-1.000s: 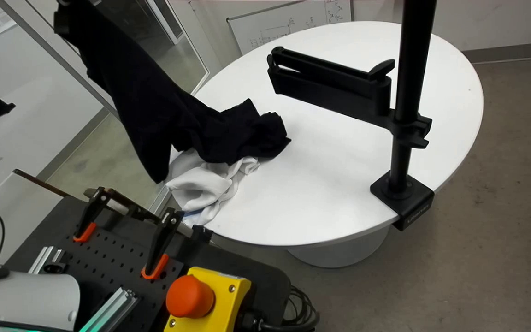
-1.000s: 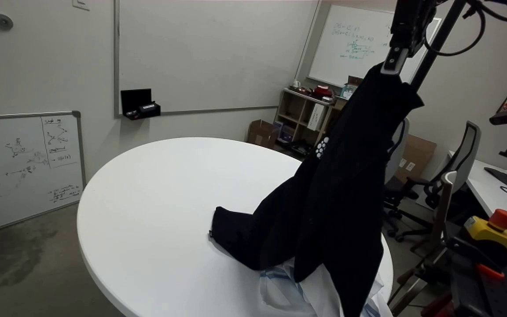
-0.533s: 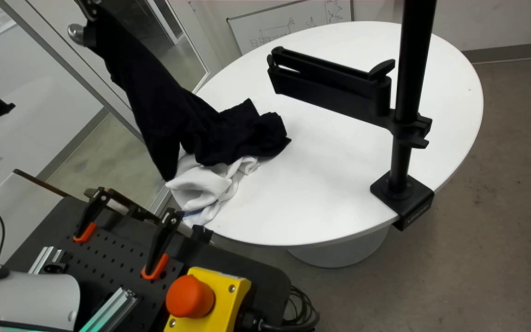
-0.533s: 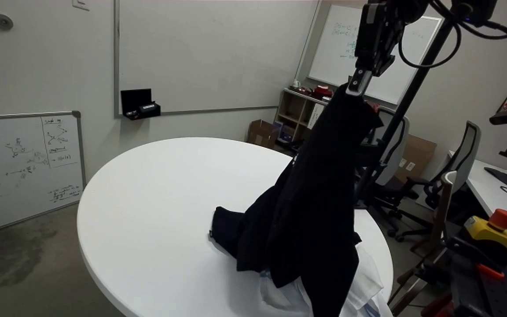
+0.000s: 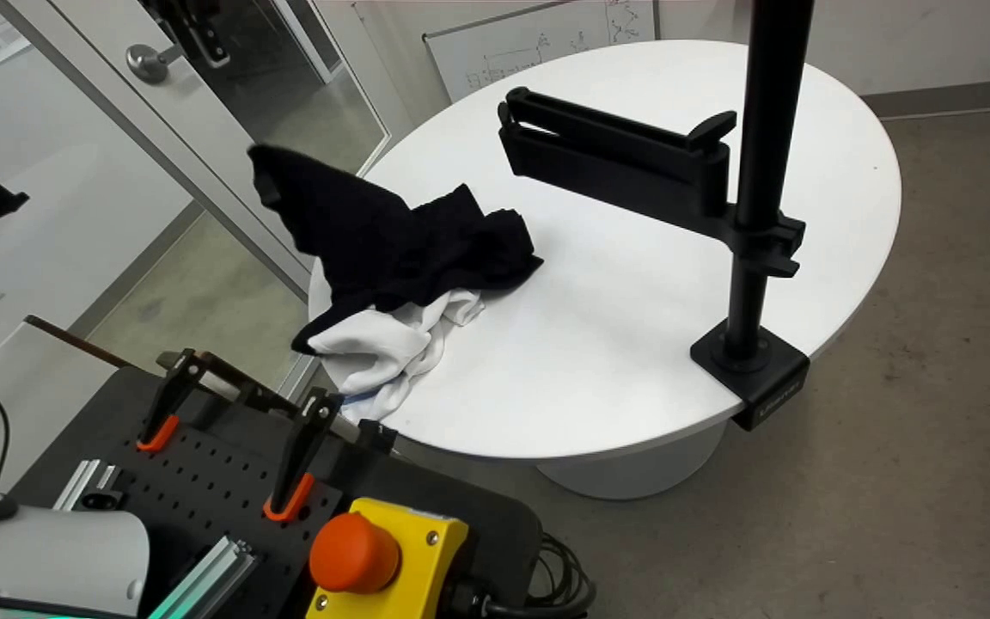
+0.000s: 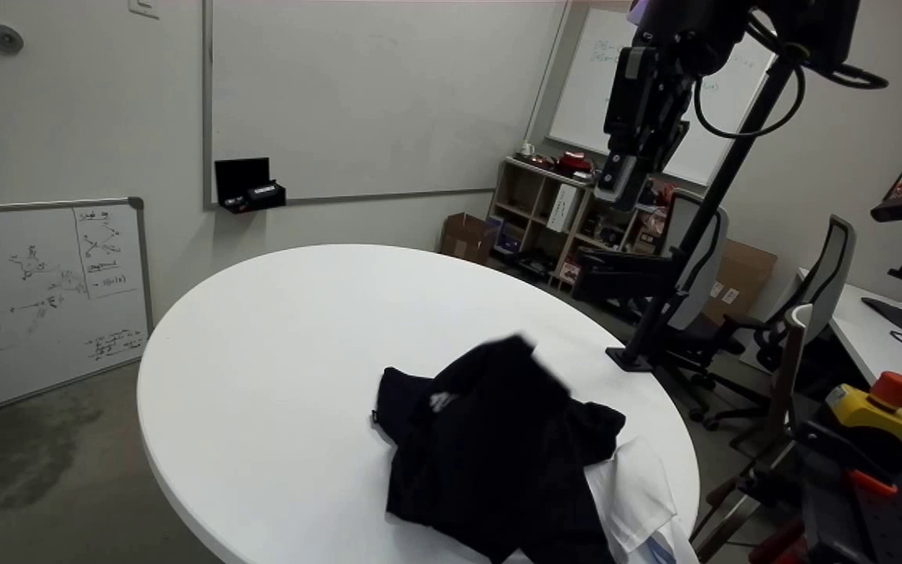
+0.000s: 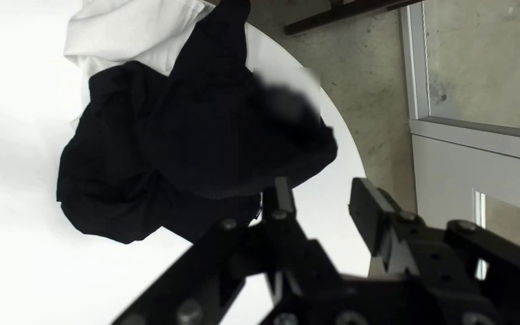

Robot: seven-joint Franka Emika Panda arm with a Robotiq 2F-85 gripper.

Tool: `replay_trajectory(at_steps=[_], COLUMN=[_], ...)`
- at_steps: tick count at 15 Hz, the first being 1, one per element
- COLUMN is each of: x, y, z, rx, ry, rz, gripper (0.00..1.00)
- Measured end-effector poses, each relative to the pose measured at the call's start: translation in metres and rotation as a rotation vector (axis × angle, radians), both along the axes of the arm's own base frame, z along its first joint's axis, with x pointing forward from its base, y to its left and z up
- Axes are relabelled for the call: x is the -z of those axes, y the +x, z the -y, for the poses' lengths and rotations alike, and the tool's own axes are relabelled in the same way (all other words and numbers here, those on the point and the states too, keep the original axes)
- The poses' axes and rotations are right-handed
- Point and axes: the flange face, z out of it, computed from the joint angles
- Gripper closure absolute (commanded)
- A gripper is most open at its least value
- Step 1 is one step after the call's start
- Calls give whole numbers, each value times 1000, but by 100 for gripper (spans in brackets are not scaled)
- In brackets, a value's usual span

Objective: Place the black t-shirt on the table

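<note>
The black t-shirt (image 5: 392,245) lies crumpled near the edge of the round white table (image 5: 598,370). In both exterior views it partly covers a white cloth; a raised part of the shirt (image 6: 498,454) is blurred, as if dropping. In the wrist view the shirt (image 7: 188,131) lies beyond and left of my fingers. My gripper (image 7: 321,189) is open, with nothing between its fingers. In an exterior view my gripper (image 6: 617,192) hangs above the table, clear of the shirt. Only part of the gripper (image 5: 207,47) shows at the top left of an exterior view.
The white cloth (image 5: 370,352) with blue stripes lies at the table edge. A black pole stand with a folded arm (image 5: 624,163) is clamped to the table. A yellow box with a red button (image 5: 392,550) sits on the dark cart beside the table.
My gripper has come lower and over the table with the shirt, then opened and let it go. The shirt's held end has dropped towards the table.
</note>
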Motion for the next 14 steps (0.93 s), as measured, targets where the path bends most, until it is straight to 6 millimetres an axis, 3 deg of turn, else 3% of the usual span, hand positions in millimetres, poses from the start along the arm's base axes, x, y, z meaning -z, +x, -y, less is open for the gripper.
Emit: replay_trajectory(at_steps=[4,11,14], x=[0,-35,-44], y=[1,-9,-12], z=[11,58,64], rx=[23,97,106], ry=[-3,35,40], rz=[-5,-57,-51], gripper=[2,0,0])
